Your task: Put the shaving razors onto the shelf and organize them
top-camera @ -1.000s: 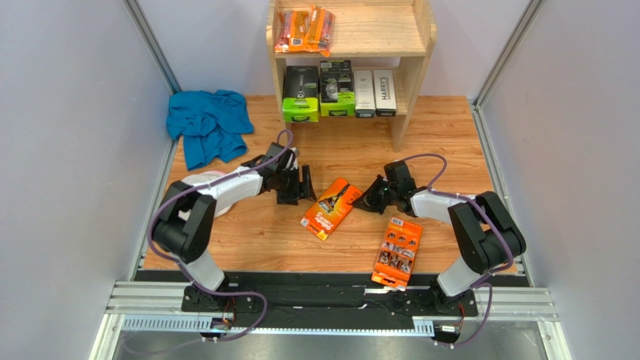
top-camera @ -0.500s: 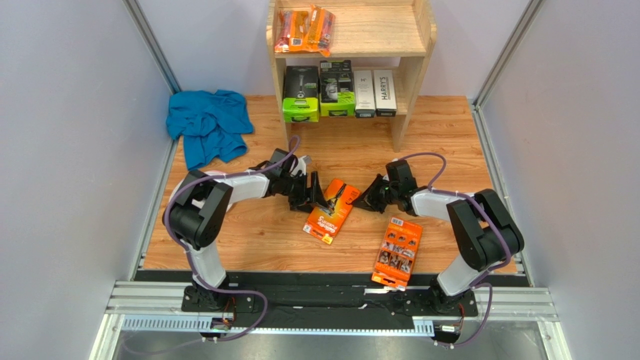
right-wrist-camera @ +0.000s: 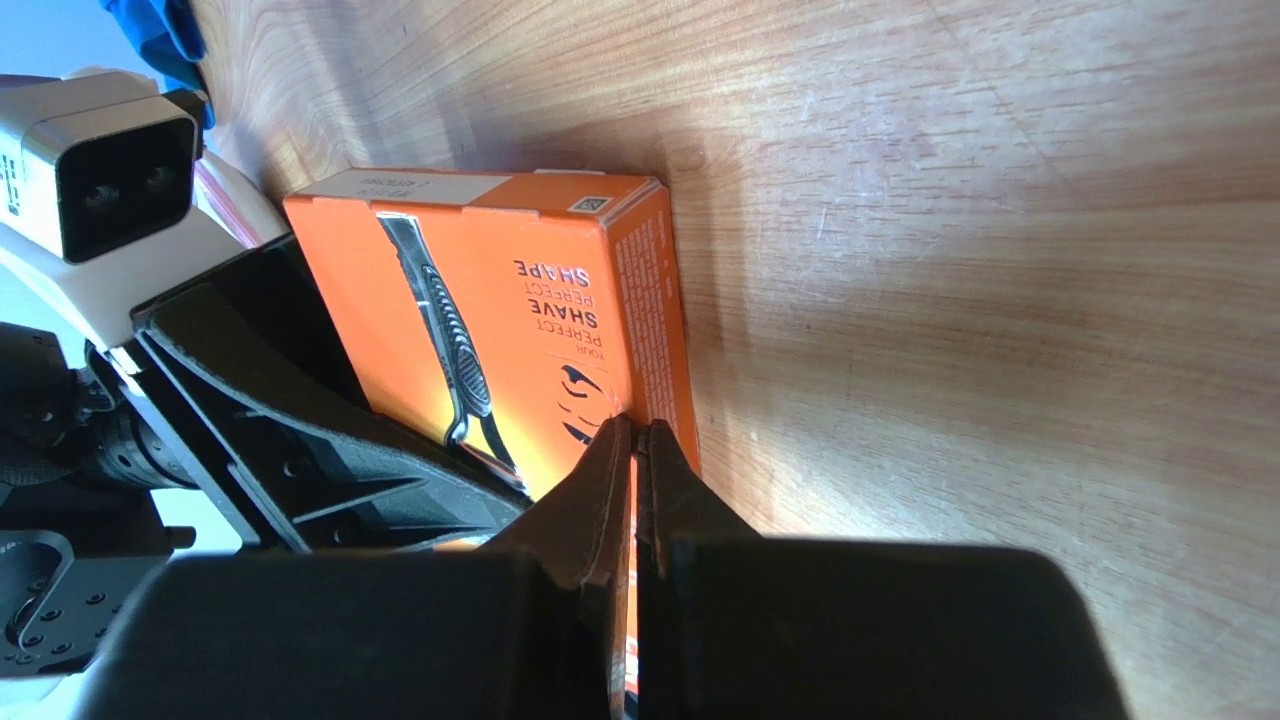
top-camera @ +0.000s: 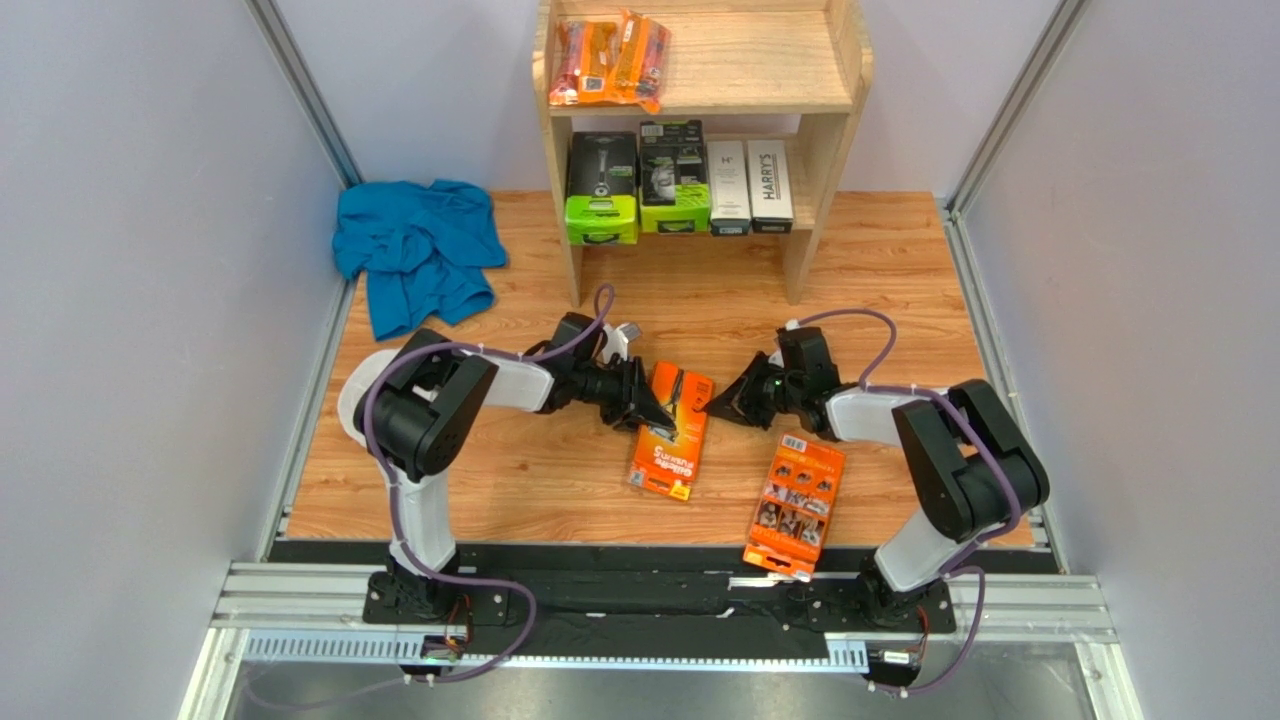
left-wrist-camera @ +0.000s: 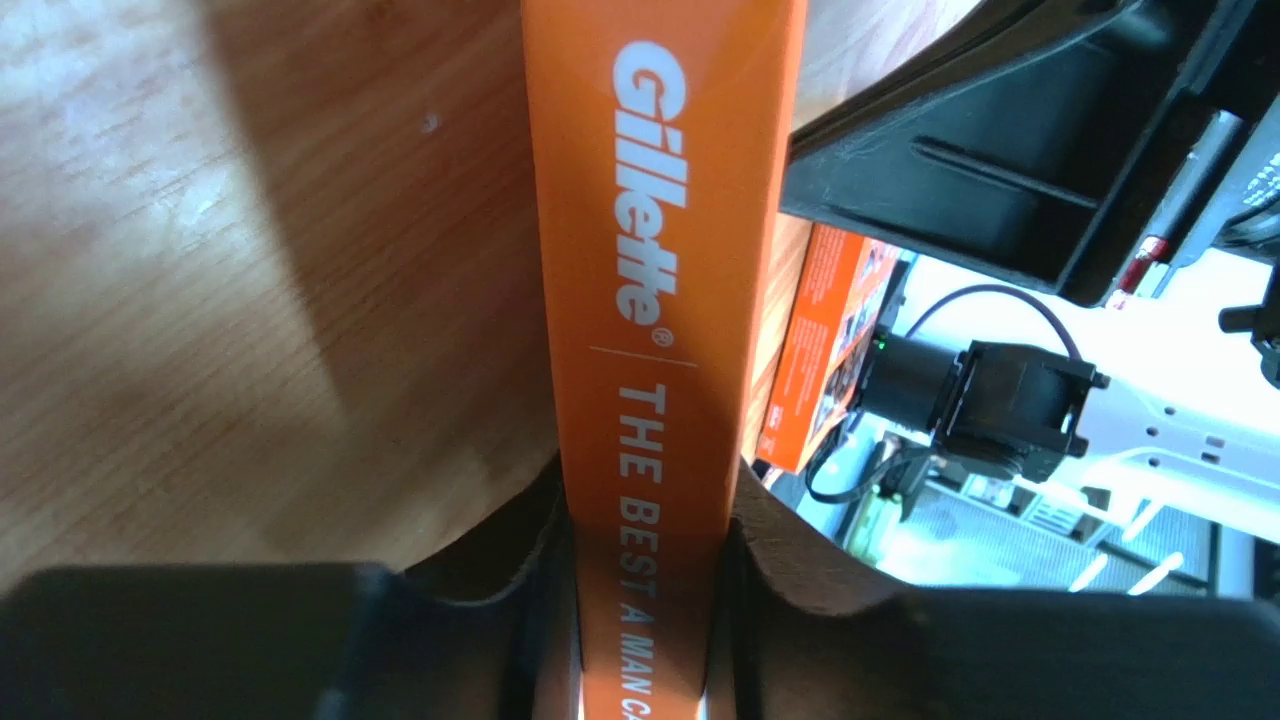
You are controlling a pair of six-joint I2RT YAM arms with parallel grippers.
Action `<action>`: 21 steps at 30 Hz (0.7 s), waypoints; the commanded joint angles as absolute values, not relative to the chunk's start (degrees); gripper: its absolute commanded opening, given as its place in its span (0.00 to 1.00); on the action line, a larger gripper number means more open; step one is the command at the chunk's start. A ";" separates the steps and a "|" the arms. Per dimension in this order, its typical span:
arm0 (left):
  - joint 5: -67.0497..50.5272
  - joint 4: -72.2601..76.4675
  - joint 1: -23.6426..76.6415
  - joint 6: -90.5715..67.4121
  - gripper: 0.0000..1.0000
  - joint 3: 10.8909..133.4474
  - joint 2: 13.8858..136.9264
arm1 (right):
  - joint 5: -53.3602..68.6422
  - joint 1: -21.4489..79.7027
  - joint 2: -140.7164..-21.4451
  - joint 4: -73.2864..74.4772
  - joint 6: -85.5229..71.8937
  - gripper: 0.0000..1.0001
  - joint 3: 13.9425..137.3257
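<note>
Lab test cell: grey partition walls [top-camera: 135, 300], aluminium rail [top-camera: 301, 600].

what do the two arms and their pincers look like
Both match: the left arm and right arm have bulky black joint housings joined by smooth white link covers. A thin purple cable loops loosely along each. The left pincer and right pincer are black, with flat angular fingers. No markings on them are legible.
</note>
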State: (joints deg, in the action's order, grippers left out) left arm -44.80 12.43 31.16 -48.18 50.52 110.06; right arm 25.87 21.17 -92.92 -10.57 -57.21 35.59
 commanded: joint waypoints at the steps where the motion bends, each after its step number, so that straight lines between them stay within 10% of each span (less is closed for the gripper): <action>1: -42.72 13.81 33.13 -47.29 0.13 49.22 109.96 | 27.95 22.41 -93.52 -9.93 -56.34 0.00 34.37; 5: -42.02 10.20 33.13 -45.36 0.05 49.04 105.30 | 28.21 22.41 -88.09 -6.79 -55.11 0.06 35.06; 6: -41.66 9.50 33.13 -45.18 0.04 49.04 104.25 | 28.04 22.33 -86.59 -5.64 -53.98 0.25 35.33; 12: -40.17 6.07 33.13 -45.09 0.02 49.57 95.55 | 26.46 22.41 -69.21 1.91 -51.24 0.64 35.07; 21: -39.73 3.96 33.13 -46.76 0.00 54.40 83.06 | 34.71 22.32 -53.01 -5.87 -57.56 0.84 26.47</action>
State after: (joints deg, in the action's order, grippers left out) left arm -39.38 3.22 33.08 -46.57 50.13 87.57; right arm 30.09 22.26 -57.04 -0.82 -53.74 31.46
